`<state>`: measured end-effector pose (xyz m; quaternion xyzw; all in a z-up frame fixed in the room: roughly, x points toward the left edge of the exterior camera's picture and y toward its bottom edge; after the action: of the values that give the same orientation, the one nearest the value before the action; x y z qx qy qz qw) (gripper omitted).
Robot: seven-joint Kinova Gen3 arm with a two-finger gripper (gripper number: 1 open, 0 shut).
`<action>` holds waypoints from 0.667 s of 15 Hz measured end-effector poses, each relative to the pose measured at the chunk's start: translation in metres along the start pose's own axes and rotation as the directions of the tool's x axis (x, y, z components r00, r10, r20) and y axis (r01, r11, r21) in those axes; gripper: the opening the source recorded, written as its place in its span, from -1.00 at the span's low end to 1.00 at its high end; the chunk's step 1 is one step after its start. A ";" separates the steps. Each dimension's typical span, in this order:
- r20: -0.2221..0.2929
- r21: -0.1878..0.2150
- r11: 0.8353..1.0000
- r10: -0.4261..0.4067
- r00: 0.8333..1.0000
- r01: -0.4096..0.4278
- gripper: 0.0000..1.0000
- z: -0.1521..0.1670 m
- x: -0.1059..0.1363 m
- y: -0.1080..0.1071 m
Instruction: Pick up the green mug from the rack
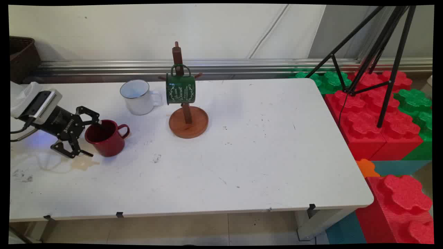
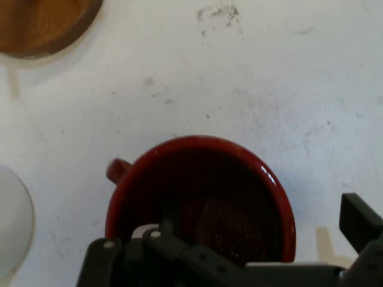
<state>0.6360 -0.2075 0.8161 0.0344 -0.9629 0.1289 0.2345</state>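
My gripper is wide open around the red mug's rim, one finger inside, not squeezing. The green mug hangs on the wooden stand far ahead.

A white enamel mug stands on the white desk beside a wooden mug tree, from which a green mug hangs. Red and green foam blocks and a black tripod stand right of the desk.
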 end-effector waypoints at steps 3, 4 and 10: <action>-0.016 0.006 1.000 -0.006 1.000 0.006 1.00 -0.005 0.004 -0.002; -0.020 0.006 1.000 -0.008 1.000 0.008 1.00 -0.007 0.004 -0.002; -0.082 0.005 0.998 -0.061 0.995 0.062 1.00 -0.039 0.005 0.001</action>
<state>0.6489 -0.1960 0.8514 0.0597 -0.9505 0.1264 0.2776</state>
